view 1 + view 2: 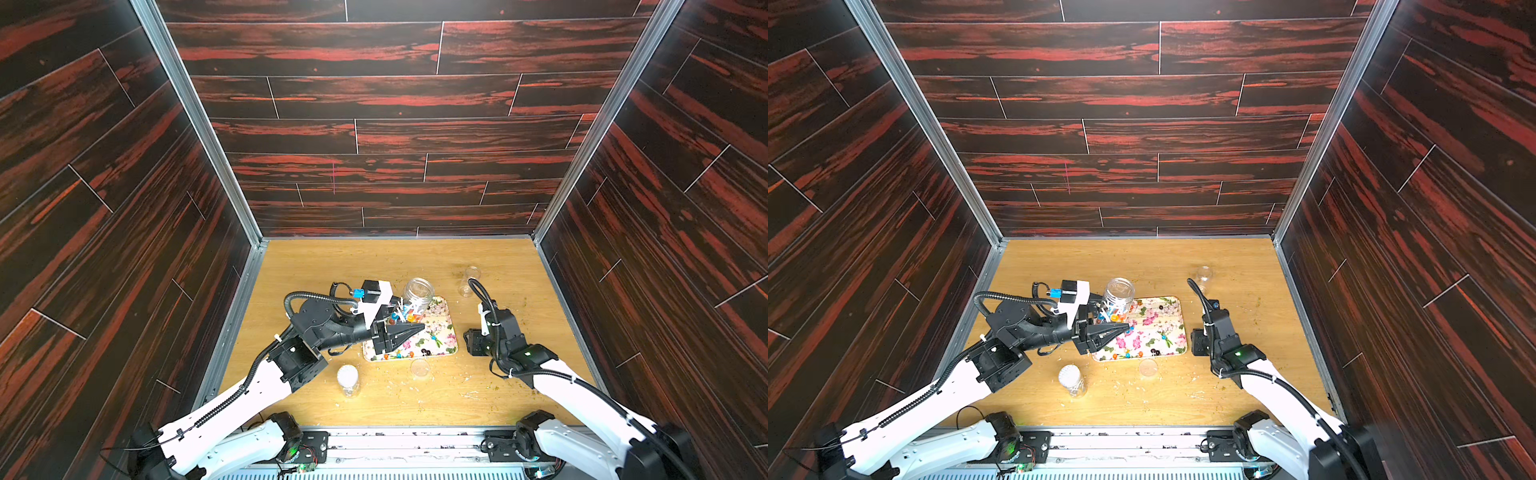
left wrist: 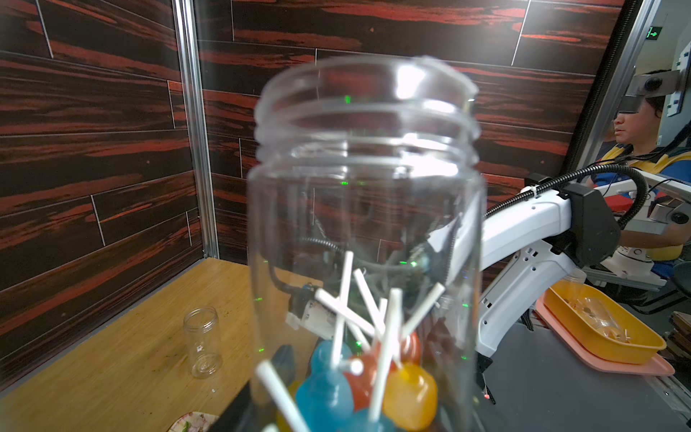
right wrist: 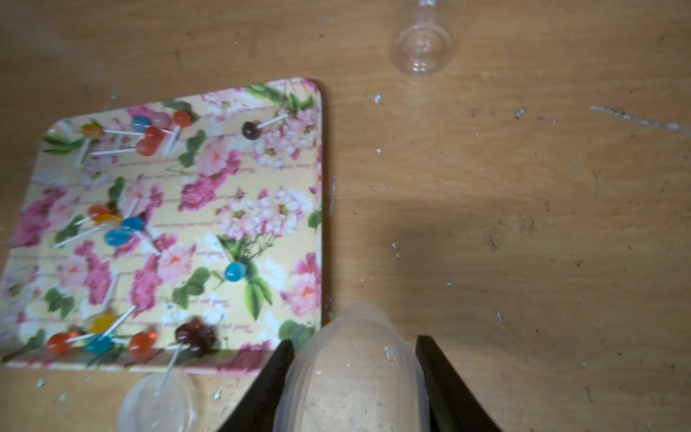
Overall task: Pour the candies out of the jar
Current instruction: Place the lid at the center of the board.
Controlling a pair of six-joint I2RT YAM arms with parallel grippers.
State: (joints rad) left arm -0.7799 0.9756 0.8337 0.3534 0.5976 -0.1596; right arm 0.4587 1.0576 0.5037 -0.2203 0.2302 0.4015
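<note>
A rectangular tray printed with pink flowers (image 1: pixel 448 322) is lying on the wooden counter (image 1: pixel 374 266). An empty clear plastic jar (image 1: pixel 471 280) is standing beyond its far corner. A white-topped clear jar (image 1: pixel 348 380) and a shallow clear cup (image 1: pixel 419 368) are sitting in front of it.

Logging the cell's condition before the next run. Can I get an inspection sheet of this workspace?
Surface: wooden table, crumbs scattered.
Job's things: jar holds candies; more lie on tray.
Clutter: empty jar, white-filled jar, loose lid.
Grippers: left gripper shut on jar; right gripper shut on clear lid.
Cables: black conduits along both arms.
Surroundings: dark wood-print walls; person beyond.
</note>
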